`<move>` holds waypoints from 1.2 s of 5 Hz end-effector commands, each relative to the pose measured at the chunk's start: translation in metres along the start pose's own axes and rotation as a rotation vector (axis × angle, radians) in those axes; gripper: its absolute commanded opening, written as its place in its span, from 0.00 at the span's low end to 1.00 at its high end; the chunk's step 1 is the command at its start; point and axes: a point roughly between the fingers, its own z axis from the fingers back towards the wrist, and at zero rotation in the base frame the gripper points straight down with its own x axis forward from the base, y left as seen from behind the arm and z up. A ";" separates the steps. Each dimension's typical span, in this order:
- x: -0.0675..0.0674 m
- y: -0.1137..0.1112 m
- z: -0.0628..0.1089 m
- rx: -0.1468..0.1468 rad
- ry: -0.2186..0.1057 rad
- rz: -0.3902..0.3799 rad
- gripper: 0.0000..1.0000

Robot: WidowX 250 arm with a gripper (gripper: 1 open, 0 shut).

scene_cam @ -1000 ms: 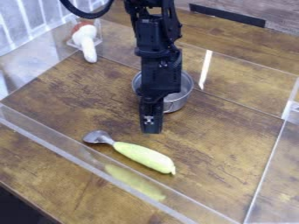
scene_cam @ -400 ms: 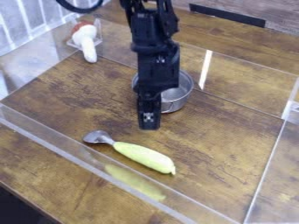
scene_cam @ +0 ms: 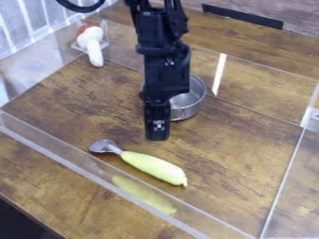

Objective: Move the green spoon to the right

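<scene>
The green spoon lies flat on the wooden table near the front clear wall, its yellow-green handle pointing right and its grey bowl at the left end. My gripper hangs above and behind it, pointing almost straight down. Its black fingers are pressed together with nothing between them. A gap of bare wood separates the fingertips from the spoon.
A round metal bowl sits just behind the gripper, partly hidden by the arm. A white and orange mushroom-shaped toy stands at the back left. Clear plastic walls fence the table on the front, left and right.
The gripper has drifted slightly up and back, away from the spoon. The spoon has not moved.
</scene>
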 end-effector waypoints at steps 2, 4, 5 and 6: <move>0.005 -0.012 0.022 0.032 -0.031 0.016 0.00; 0.007 -0.015 0.018 0.025 -0.024 0.035 0.00; 0.005 -0.013 0.016 0.027 -0.025 0.046 0.00; 0.004 -0.012 0.015 0.030 -0.025 0.056 0.00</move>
